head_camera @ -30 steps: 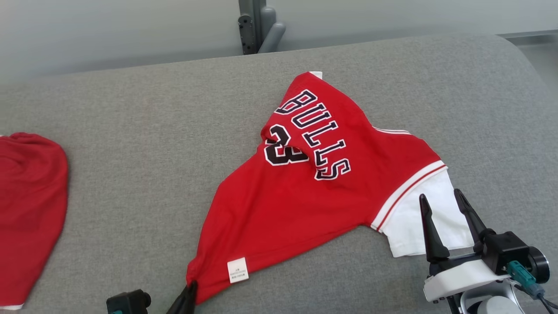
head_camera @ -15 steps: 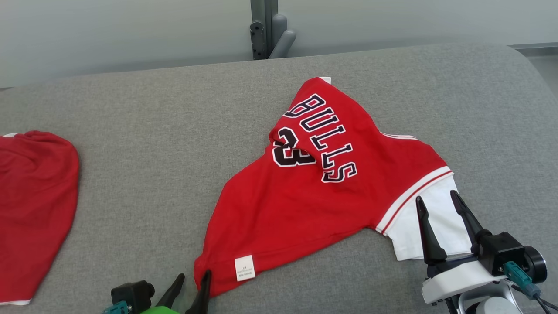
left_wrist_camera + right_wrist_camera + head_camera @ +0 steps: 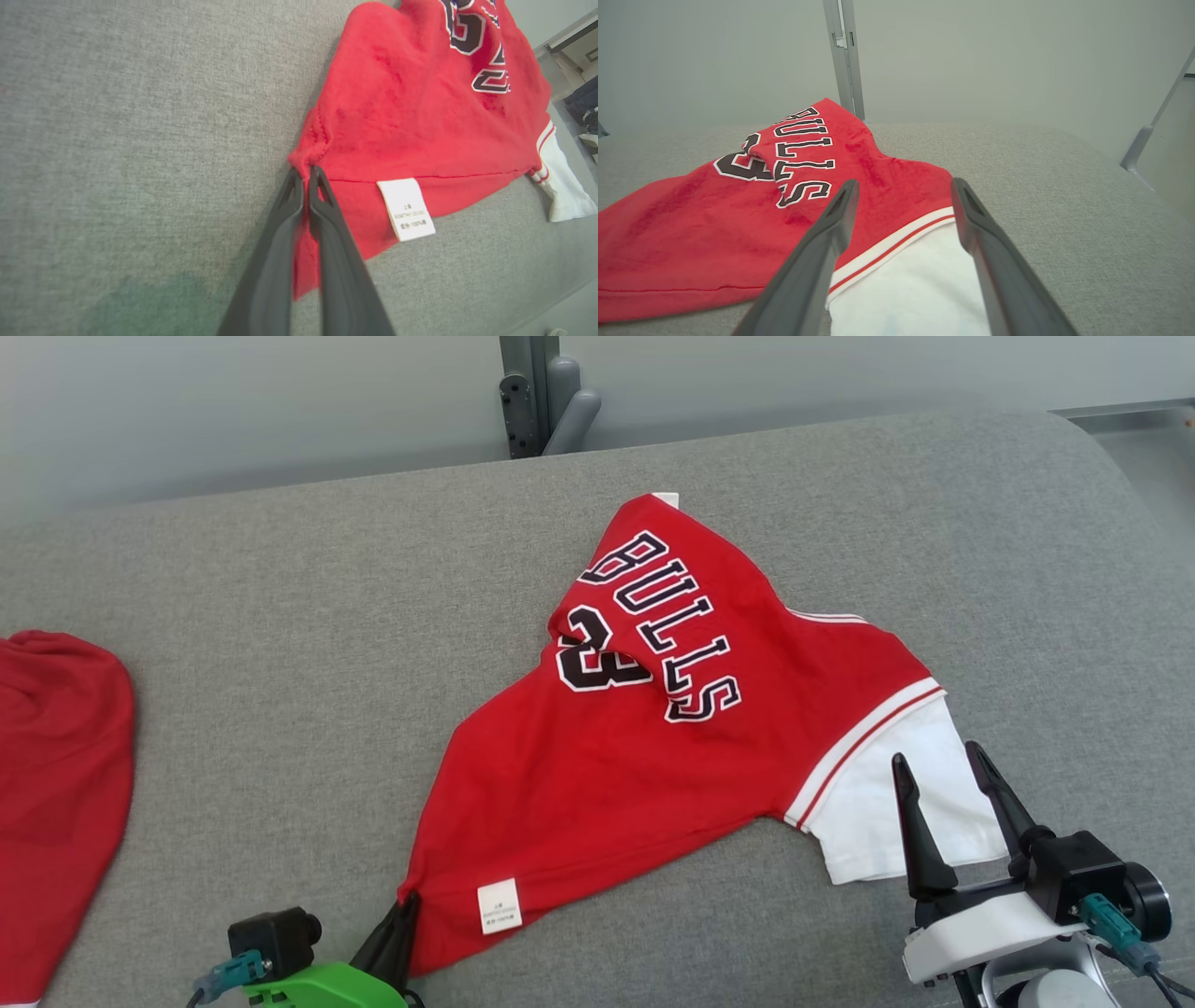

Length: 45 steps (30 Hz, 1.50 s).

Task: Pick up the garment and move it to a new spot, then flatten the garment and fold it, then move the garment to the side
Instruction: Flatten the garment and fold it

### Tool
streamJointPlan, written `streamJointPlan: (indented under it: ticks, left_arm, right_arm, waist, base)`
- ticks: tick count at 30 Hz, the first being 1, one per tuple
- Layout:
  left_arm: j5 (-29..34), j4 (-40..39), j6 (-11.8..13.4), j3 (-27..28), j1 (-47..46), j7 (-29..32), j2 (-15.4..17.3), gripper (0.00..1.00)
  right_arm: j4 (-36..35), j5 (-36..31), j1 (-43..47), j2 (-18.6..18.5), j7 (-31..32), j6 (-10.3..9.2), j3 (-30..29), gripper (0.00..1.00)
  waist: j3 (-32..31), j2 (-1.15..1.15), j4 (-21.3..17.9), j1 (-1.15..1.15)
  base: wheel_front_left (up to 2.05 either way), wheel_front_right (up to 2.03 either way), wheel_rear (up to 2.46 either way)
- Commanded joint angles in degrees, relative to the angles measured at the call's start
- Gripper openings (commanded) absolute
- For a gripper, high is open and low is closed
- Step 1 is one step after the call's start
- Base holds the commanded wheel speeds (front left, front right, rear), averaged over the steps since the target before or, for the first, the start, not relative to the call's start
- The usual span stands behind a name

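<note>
The garment, a red jersey lettered BULLS with a number beside the word, lies crumpled and partly folded over itself near the middle of the grey fabric-covered worktop; its white sleeve points toward the robot's right; its white label sits on the near hem. The left hand is closed on the near left corner of that hem, just beside the label; in the left wrist view the two dark fingers meet with red cloth pinched between them, and the corner is drawn into a gathered point at their tips. The right hand is open, fingers spread, over the near edge of the white sleeve; whether it touches the cloth cannot be told; in the right wrist view the sleeve and its red-and-white trim show between the parted fingers. A second red cloth lies at the worktop's left edge, well apart from the jersey; a grey post stands behind the far edge.
</note>
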Motion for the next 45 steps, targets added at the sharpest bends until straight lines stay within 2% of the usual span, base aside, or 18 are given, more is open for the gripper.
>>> streamJointPlan:
  ticks: [1,7,12,16,18,22,24,26,31,34,37,45]
  left_arm:
    - [-0.24,-0.52,-0.26,0.27,-0.80,0.03,0.54,0.00]
    - [-0.77,-3.55,0.50,3.59,-0.51,-1.27,1.45,0.00]
    - [-1.47,-5.71,-0.13,10.19,1.71,-2.22,1.01,0.00]
    - [0.77,-5.32,-0.79,15.56,3.13,-2.30,-0.15,0.00]
    - [3.75,-4.61,-2.03,19.63,4.69,-2.31,-1.89,0.00]
    - [9.04,-1.95,-7.03,24.64,7.67,-2.28,-5.97,0.00]
    - [12.06,0.11,-9.54,25.95,8.69,-2.29,-7.52,0.26]
    - [14.47,2.83,-11.52,26.09,9.69,-2.27,-9.12,0.36]
    - [18.87,7.11,-14.40,30.00,10.24,-2.29,-12.91,0.61]
    - [20.61,7.73,-15.32,31.33,9.96,-2.24,-13.89,0.84]
    - [21.88,8.19,-15.75,31.84,9.45,-2.24,-14.53,1.00]
    - [24.69,8.08,-16.17,31.40,8.47,-2.24,-14.66,1.00]
  right_arm:
    - [-0.09,0.29,0.12,0.04,0.11,-0.06,-0.24,1.00]
    - [-0.15,0.24,0.35,0.18,0.11,-0.06,-0.56,1.00]
    - [-0.05,0.24,0.41,0.24,0.11,-0.06,-0.63,1.00]
    - [-0.09,0.16,0.41,0.28,0.11,-0.06,-0.58,1.00]
    - [-0.18,0.11,0.25,0.32,0.11,-0.06,-0.54,1.00]
    - [-0.04,-0.01,-0.10,0.36,0.11,-0.06,-0.43,1.00]
    - [0.08,-0.06,-0.24,0.35,0.11,-0.06,-0.51,1.00]
    - [0.26,-0.12,-0.32,0.37,0.11,-0.06,-0.48,1.00]
    - [0.30,-0.24,-0.08,0.40,0.11,-0.06,-0.53,1.00]
    - [0.26,-0.36,0.13,0.41,0.11,-0.06,-0.56,1.00]
    - [0.41,-0.35,0.20,0.42,0.11,-0.06,-0.35,1.00]
    - [0.52,-0.17,-0.06,0.43,0.11,-0.06,-0.14,1.00]
  waist:
    - [0.01,0.00,-0.01,0.00]
    - [-0.06,0.00,0.46,0.00]
    - [-0.18,0.00,1.21,0.00]
    - [-0.08,0.00,1.60,0.00]
    - [0.11,0.00,1.82,0.00]
    - [0.43,0.00,2.06,0.00]
    - [0.59,0.00,2.16,0.00]
    - [0.61,0.00,2.16,0.00]
    - [0.54,0.00,2.38,0.00]
    - [0.45,0.00,2.56,0.00]
    - [0.24,0.00,2.65,0.00]
    - [0.11,0.00,2.33,0.00]
  base:
    - [0.00,0.00,0.00]
    - [0.00,0.00,0.00]
    - [0.00,0.00,0.00]
    - [0.00,0.00,0.00]
    - [0.00,0.00,0.00]
    - [0.00,0.00,0.00]
    - [0.00,0.00,0.00]
    - [0.00,0.00,0.00]
    - [0.00,0.00,0.00]
    - [0.00,0.00,0.00]
    - [0.00,0.00,0.00]
    - [0.00,0.00,0.00]
